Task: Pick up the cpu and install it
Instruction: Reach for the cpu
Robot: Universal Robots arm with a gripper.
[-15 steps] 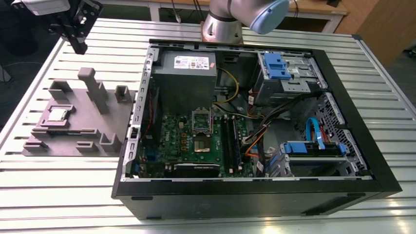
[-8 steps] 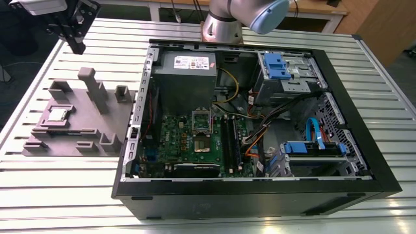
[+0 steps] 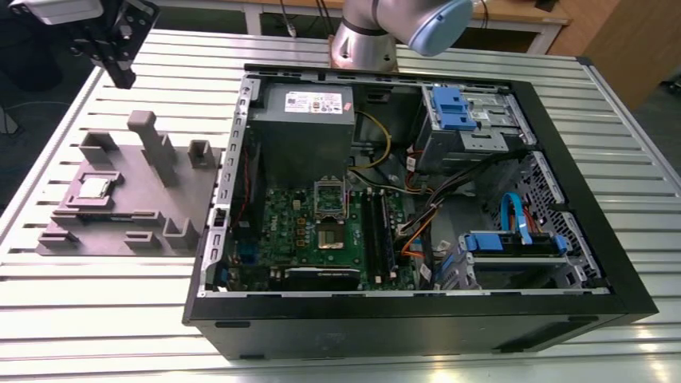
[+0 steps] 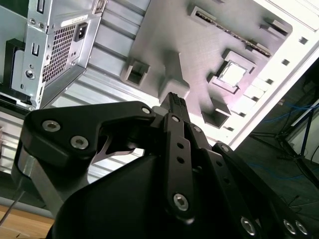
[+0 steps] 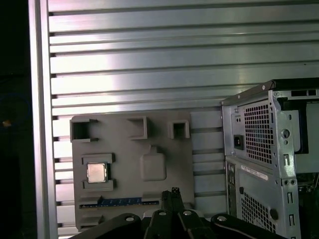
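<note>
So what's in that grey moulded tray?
A small square silvery cpu sits in one pocket of the grey moulded tray; whatever lies beneath it is covered.

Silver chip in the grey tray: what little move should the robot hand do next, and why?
Probably move the black gripper across until it hangs straight over the small flat square silvery cpu. The chip lies untouched in its pocket of the grey moulded tray, while the gripper hovers high up, off to one side of it, holding nothing, so going down now would likely miss.
</note>
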